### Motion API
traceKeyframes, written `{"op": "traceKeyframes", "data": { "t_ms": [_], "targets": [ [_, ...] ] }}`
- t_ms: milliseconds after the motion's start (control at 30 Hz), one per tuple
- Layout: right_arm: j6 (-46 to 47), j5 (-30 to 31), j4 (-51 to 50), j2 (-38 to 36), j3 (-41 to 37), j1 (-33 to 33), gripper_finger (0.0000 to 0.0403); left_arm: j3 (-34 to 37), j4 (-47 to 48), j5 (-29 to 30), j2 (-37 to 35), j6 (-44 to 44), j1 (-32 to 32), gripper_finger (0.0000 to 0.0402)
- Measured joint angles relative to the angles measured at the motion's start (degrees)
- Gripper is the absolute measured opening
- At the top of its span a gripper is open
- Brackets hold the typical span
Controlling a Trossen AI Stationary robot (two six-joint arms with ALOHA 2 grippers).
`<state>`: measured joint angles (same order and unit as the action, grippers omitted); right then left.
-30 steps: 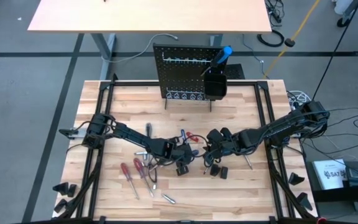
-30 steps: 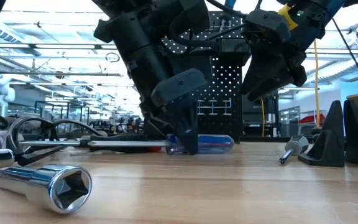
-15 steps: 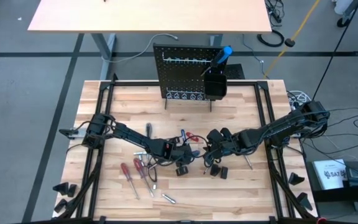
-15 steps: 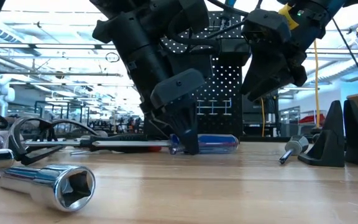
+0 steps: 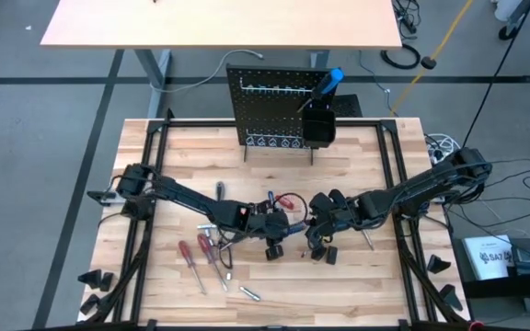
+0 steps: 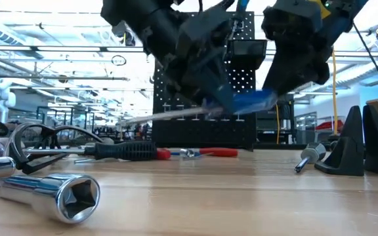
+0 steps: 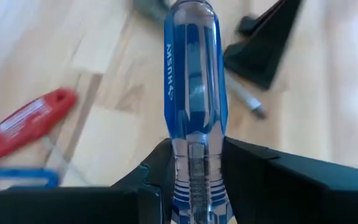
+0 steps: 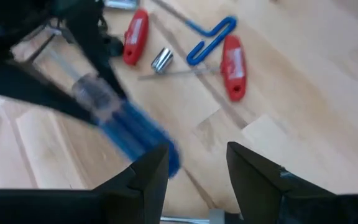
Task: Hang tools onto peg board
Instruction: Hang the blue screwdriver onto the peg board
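My left gripper [image 5: 274, 232] is shut on a blue clear-handled screwdriver [image 6: 241, 103], held up above the table's middle. My right gripper [image 8: 197, 179] is open, just right of it. The handle's free end [image 8: 166, 155] is close before one of its fingers; whether they touch, I cannot tell. The black peg board [image 5: 279, 110] stands upright at the far edge with silver hooks. A blue-handled tool [image 5: 332, 79] sticks out of its black bin [image 5: 318, 127]. Red-handled screwdrivers [image 5: 193, 254] and red-handled keys [image 5: 288, 200] lie on the table. My left gripper pinches the screwdriver's handle at its ribbed neck [image 7: 194, 163], next to the shaft, between its two fingers. The fingers lie across the handle. The screwdriver is lifted clear of the table and tilted. Its handle end [image 6: 268, 98] is higher, toward the right gripper, and its shaft [image 6: 149, 117] slopes down to the left.
A chrome socket [image 6: 51, 193] lies near the front edge. A black-and-red-handled tool [image 6: 133, 152] lies on the table behind it. Black wedge blocks [image 5: 329, 256] [image 6: 346, 144] stand near the right gripper. A blue bent key and red-handled keys [image 8: 229, 65] lie between the grippers and the board.
My left gripper has risen with the blue screwdriver and gone a little toward the table's right. The screwdriver lay flat on the table. It is now lifted clear and tilted, handle end up, close to my right gripper.
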<state>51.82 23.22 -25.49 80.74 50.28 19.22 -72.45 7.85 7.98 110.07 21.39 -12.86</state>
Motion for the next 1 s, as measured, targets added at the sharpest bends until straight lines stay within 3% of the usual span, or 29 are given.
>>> {"op": "traceKeyframes", "data": {
  "t_ms": [333,500,600,767,1000],
  "targets": [
    [0.0,14.7,-2.9,-8.3,0.0,7.2,0.0155,-0.2,-5.6,-1.9,-7.4,-6.2,0.0,0.0103],
    [0.0,20.7,-3.2,-10.3,0.0,10.5,0.0155,3.0,-14.2,-0.4,-13.9,-10.2,-0.2,0.0103],
    [0.0,21.6,-3.3,-10.4,0.0,11.5,0.0155,8.7,-19.9,3.0,-19.0,-13.0,-0.1,0.0103],
    [-0.4,21.9,-3.4,-10.4,0.0,11.7,0.0155,23.3,-37.1,11.3,-28.7,-13.0,-0.1,0.0103],
    [-0.6,24.3,-3.6,-10.4,0.0,11.7,0.0155,45.9,-77.6,20.9,-34.4,-9.9,0.1,0.0103]
  ]
}}
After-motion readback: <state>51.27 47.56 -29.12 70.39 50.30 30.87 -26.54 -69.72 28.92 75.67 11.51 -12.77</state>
